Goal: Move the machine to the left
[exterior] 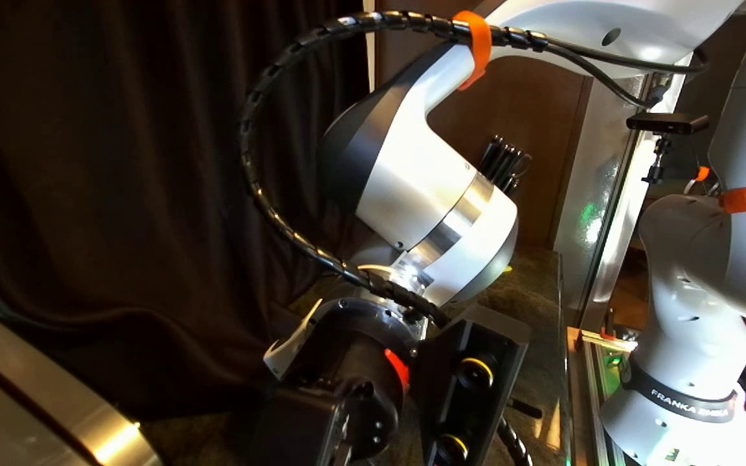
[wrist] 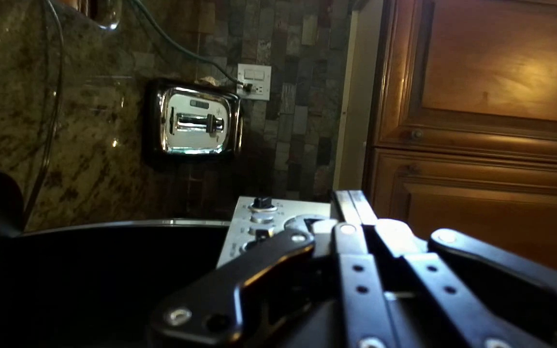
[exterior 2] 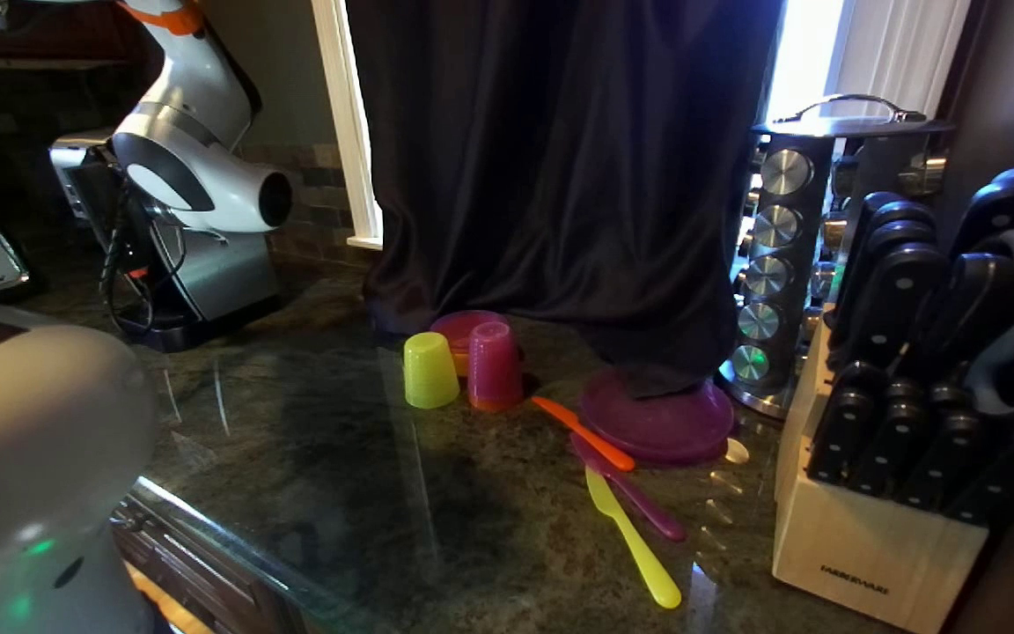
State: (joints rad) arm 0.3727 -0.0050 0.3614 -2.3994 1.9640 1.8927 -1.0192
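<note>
On mottled counter (exterior 2: 498,502), machine (exterior 2: 230,277) near curtain (exterior 2: 560,176)

A dark curtain (exterior 2: 560,176) hangs before a daylit window (exterior 2: 811,53) in an exterior view; left of the curtain is tiled backsplash (exterior 2: 322,207), below it mottled stone countertop (exterior 2: 331,475).

Arm (exterior: 418,168) arched out from robot base (exterior: 687,427); wrist (exterior: 476,249) and gripper (wrist: 355,208) well apart from base. Fingers (wrist: 363,209) together, tips side by side, touching.
</note>
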